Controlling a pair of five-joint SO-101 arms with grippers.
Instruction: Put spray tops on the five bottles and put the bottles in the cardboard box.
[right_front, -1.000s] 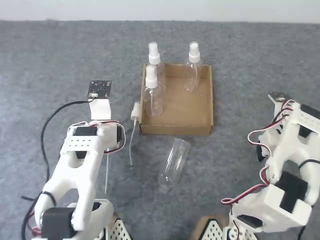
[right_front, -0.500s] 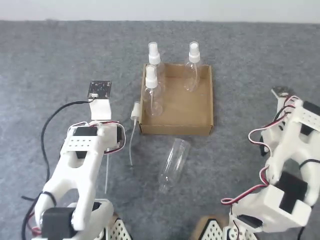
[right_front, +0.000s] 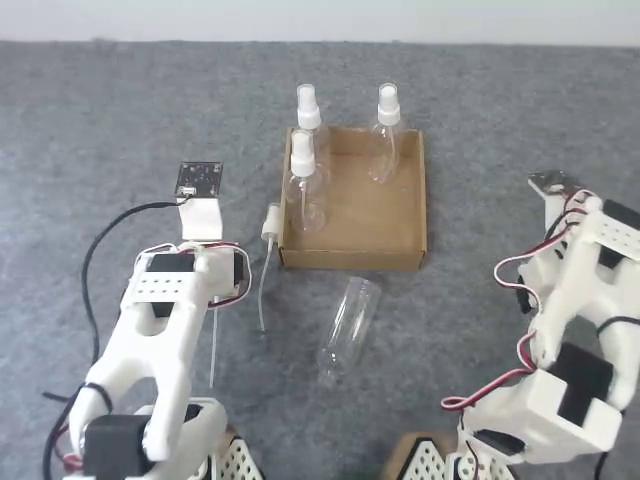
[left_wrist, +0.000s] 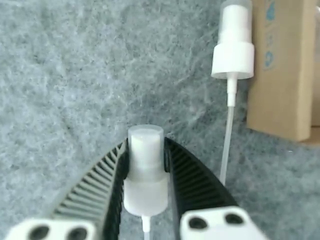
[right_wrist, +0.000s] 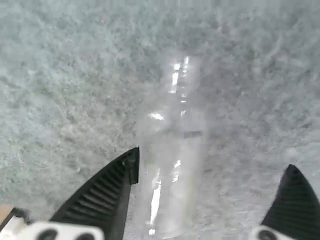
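Note:
My left gripper (left_wrist: 145, 145) is shut on a white spray top (left_wrist: 145, 170) just above the carpet; its thin tube (right_front: 212, 350) hangs below the left arm (right_front: 165, 320). Another loose spray top (left_wrist: 232, 55) (right_front: 270, 222) lies beside the cardboard box (right_front: 400, 215) (left_wrist: 282, 65). Three clear bottles carry spray tops: two (right_front: 303, 185) (right_front: 385, 135) in the box, one (right_front: 310, 120) at its far left corner. A topless clear bottle (right_front: 348, 328) lies on the carpet in front of the box. My right gripper (right_wrist: 212, 161) is open around a topless clear bottle (right_wrist: 170, 165), which lies nearer one finger (right_wrist: 107, 195).
Grey carpet (right_front: 120, 110) covers the table. The right arm (right_front: 585, 300) stands at the right edge with red and white wires beside it. A black cable (right_front: 95, 250) loops left of the left arm.
The right arm's wrist has shifted slightly, toward the far side and the box. The left arm, bottles and box are where they were.

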